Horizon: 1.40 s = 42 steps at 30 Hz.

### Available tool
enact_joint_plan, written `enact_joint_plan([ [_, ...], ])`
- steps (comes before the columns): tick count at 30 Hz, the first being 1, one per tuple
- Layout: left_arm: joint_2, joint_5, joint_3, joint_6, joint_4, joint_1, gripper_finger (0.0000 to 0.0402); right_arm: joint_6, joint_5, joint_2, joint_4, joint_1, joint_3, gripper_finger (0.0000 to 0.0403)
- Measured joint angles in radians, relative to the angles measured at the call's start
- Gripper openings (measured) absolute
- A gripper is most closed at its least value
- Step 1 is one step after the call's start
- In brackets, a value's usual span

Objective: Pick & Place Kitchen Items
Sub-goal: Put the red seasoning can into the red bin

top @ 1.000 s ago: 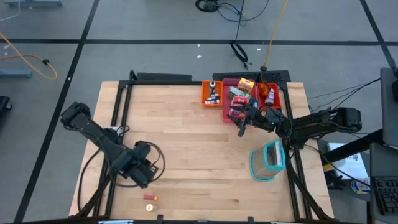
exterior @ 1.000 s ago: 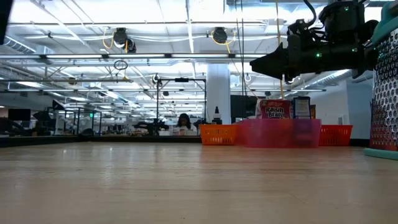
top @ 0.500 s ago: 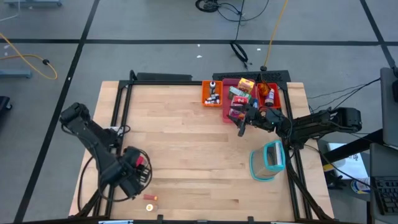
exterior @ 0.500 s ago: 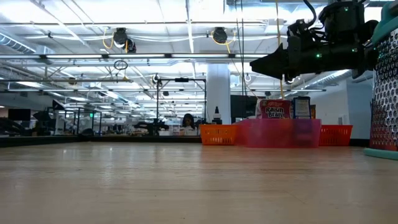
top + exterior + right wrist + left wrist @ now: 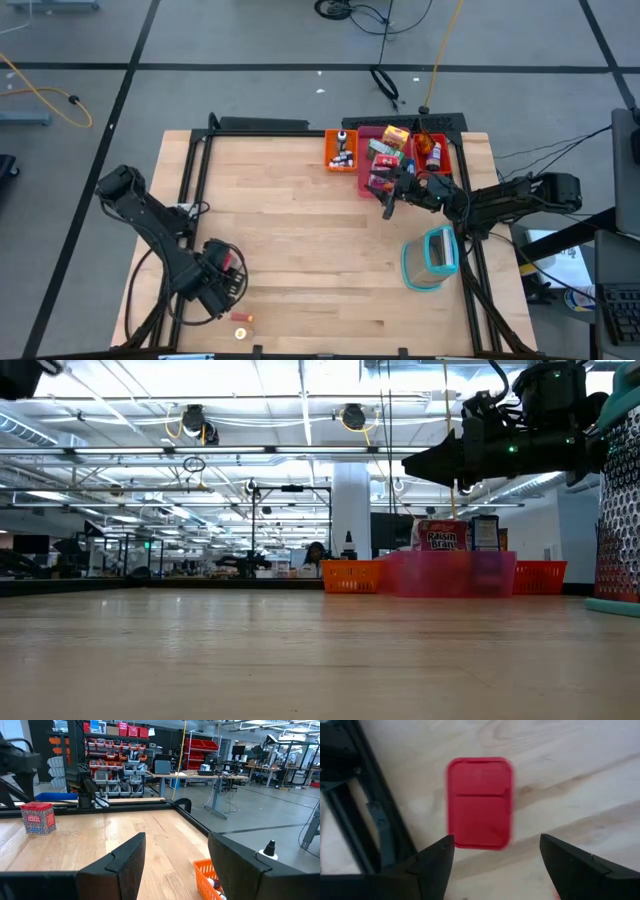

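Left end effector [image 5: 492, 857] has swung back over the red carton [image 5: 480, 802] on the bench [image 5: 300, 230], fingers now wide, nothing held; grasp next. Right end effector [image 5: 175, 855] idles wide above the trays.

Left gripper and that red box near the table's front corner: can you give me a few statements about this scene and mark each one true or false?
1. The left gripper is open above a red box lying on the wooden table. True.
2. The red box is clamped between the left gripper's fingers. False: the box lies on the wood, with the fingers apart and not touching it.
3. The right gripper hangs near the pink tray at the table's far side. True.
4. The teal-rimmed clear container stands inside the orange tray. False: it stands on the table by itself, near the right edge.
5. The pink tray is empty. False: it holds several colourful cartons, among them a Raisin Bran carton.
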Motion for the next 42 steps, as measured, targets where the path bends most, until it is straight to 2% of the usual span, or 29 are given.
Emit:
enact_joint_plan([
  [9,0.000,0.005,-0.089,0.000,0.035,0.000,0.0297,0.002,0.000,0.000,0.000,0.000,0.000,0.0208],
  [16,-0.001,-0.027,-0.168,0.095,0.116,0.000,0.0292,0.002,0.000,0.000,0.000,0.000,0.000,0.0208],
  [18,-0.007,-0.028,-0.179,0.118,0.132,0.000,0.0275,0.002,0.000,0.000,-0.001,0.000,0.000,0.0208],
  [23,-0.009,-0.032,-0.181,0.166,0.132,0.000,0.0202,0.002,0.000,0.000,-0.008,0.000,0.000,0.0208],
  [34,-0.009,-0.032,-0.179,0.221,0.129,0.000,0.0201,0.002,0.001,0.000,-0.022,0.000,0.000,0.0208],
  [42,-0.057,-0.025,-0.124,0.404,0.088,0.063,0.0201,0.002,0.000,0.000,-0.021,0.000,0.000,0.0208],
])
